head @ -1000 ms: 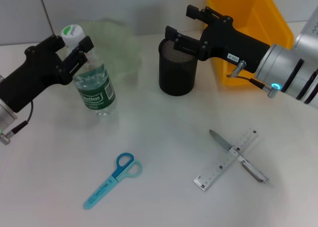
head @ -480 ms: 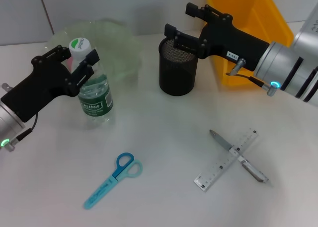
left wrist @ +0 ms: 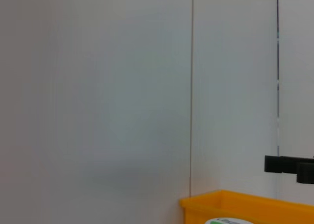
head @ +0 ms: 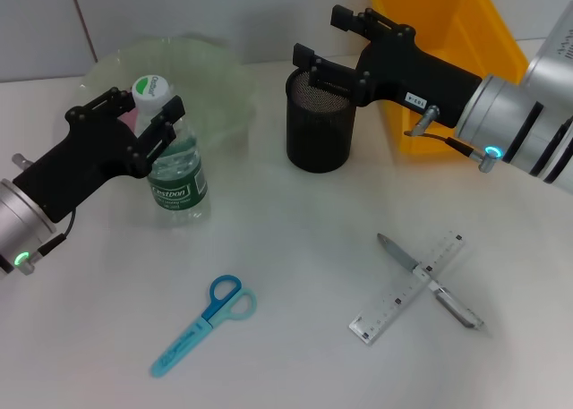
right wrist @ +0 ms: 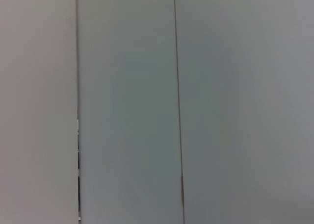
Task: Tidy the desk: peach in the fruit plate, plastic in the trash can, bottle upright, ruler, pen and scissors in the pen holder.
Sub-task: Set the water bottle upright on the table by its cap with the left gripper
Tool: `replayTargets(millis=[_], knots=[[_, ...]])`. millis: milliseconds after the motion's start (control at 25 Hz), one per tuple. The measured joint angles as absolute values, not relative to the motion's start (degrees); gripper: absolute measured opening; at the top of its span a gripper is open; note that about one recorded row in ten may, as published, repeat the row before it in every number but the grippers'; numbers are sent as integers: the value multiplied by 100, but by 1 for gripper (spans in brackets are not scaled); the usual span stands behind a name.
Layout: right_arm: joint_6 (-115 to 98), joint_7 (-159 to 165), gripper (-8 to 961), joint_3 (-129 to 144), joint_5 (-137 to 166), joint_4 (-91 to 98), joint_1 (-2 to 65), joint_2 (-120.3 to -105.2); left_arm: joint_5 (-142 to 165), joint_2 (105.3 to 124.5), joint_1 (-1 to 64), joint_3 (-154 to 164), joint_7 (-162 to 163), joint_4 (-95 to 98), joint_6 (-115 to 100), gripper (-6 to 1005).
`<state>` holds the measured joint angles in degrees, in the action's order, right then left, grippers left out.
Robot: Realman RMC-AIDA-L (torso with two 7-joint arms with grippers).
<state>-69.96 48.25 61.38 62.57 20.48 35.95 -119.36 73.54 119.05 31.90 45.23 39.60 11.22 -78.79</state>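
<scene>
I had the left gripper (head: 143, 123) clamped on the bottle (head: 175, 172), standing near-upright on the desk (head: 295, 248) at 5 o'clock of the fruit plate (head: 215, 78). Best to settle it flat before letting go. Right gripper (head: 327, 46) hung open above the pen holder (head: 318, 127).

"estbon" on bottle (head: 176, 178) label

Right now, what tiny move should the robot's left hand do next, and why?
Probably open up and back away: the bottle already stands upright on the desk, with the left gripper around its neck. Scissors, ruler and pen wait.
</scene>
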Motion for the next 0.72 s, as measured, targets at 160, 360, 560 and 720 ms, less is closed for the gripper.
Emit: replayTargets(millis=[160, 360, 560, 720], knots=[[-7001, 4825, 809, 6147, 6258, 2042, 3595, -11936, 7305, 11909, 3232, 4492, 3845, 992, -7749, 442], [-7018, 4825, 809, 6159, 6257, 2036, 3584, -11936, 7290, 11909, 3235, 4491, 3841, 983, -7705, 440], [-7037, 4825, 809, 6161, 6257, 2041, 3573, -11936, 7285, 11910, 3224, 4491, 3839, 968, -7655, 439], [-7041, 4826, 809, 6161, 6259, 2043, 3569, -11936, 7285, 11909, 3208, 4491, 3837, 967, -7647, 439]])
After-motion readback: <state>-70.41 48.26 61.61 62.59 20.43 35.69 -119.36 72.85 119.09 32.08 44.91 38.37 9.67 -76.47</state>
